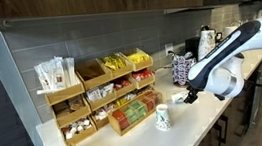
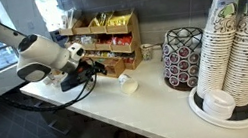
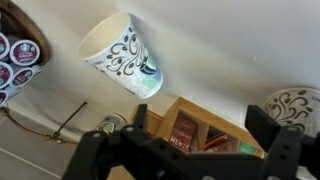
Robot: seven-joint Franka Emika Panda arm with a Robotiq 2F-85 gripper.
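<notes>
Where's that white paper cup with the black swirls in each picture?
Exterior view: the white paper cup with black swirls lies right of centre.
Exterior view: centre, right of the end effector.
Wrist view: upper centre, mouth toward top-left.
Shared landmark: wooden snack rack nearby.

White arm (image 1: 231,53) enters from right. End effector (image 1: 187,97) low over counter (image 1: 203,127), just beside patterned paper cup (image 1: 163,117), contact unclear. Cup on its side, in front of tiered wooden organizer (image 1: 101,95) filled with packets. Pod carousel (image 1: 181,69) and cup stack (image 1: 206,42) stand behind arm.
</notes>
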